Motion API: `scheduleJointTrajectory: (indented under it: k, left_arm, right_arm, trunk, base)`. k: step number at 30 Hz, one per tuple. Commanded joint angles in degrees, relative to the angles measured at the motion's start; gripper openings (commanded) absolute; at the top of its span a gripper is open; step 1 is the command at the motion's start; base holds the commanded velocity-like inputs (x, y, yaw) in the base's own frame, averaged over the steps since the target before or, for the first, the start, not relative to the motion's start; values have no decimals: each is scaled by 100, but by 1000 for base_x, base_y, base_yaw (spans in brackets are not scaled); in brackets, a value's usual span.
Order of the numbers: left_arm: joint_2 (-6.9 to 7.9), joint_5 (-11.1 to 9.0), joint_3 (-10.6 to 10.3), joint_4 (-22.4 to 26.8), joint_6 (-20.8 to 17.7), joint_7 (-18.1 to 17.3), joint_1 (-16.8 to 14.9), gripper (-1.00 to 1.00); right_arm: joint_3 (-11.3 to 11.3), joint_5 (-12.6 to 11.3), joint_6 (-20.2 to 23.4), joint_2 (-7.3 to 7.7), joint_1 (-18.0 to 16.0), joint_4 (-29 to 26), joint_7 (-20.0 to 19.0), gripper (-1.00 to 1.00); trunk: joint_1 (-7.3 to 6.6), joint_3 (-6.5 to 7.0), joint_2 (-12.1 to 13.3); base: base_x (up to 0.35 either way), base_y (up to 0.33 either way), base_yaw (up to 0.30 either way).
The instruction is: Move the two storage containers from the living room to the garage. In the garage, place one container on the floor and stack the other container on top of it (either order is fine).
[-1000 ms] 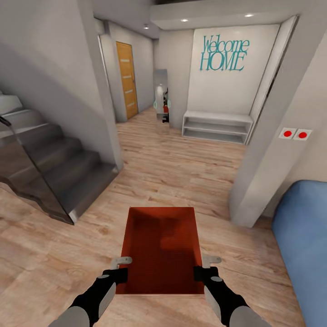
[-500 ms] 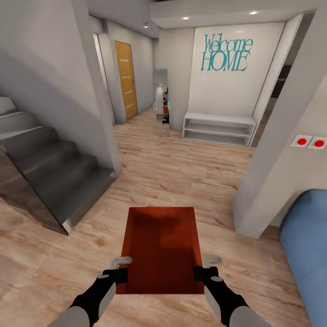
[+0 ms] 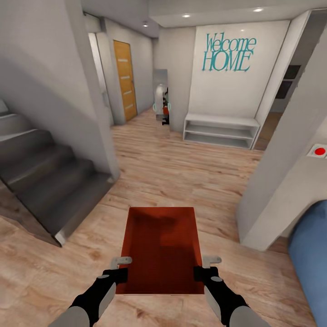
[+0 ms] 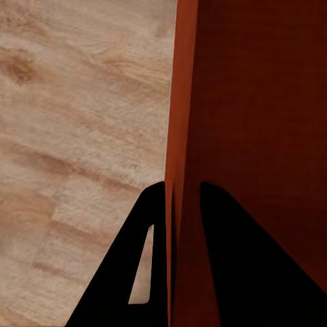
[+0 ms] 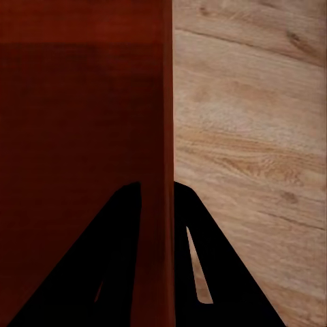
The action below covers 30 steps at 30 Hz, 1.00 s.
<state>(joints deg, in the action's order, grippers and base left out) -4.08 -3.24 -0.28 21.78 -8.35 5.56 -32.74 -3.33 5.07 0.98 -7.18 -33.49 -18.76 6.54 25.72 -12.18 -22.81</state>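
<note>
Wood plank floor point(image 3: 181, 177) runs toward a hallway with grey stairs point(image 3: 41, 177). Out front, one orange-red bin point(image 3: 161, 247) hangs level between both hands: left hand point(image 3: 119, 274) clamped on its left wall, right hand point(image 3: 200, 273) on its right.

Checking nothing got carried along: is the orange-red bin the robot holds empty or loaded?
Empty: the storage container shows only its bare ribbed bottom in the head view.
</note>
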Motion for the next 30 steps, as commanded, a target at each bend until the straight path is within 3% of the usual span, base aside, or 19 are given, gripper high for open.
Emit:
scheduleJointTrajectory:
  k: [1, 14, 30]
  left_arm:
    - [45, 78, -95, 4, -35, 50, 4, -100]
    - [45, 78, -95, 4, -35, 50, 4, -100]
    - [46, 78, -95, 7, -35, 50, 4, -100]
  right_arm:
    - [-104, 91, 8, 190, -8, -232, 354, -100]
    - [-103, 88, 10, 182, -8, -233, 425, -100]
    - [-98, 91, 7, 182, -8, -232, 422, -100]
  trunk:
    - [6, -11, -10]
    - [6, -11, -10]
    - [6, -11, -10]
  base:
    - [337, 0, 0]
    - [337, 0, -216]
    - [337, 0, -8]
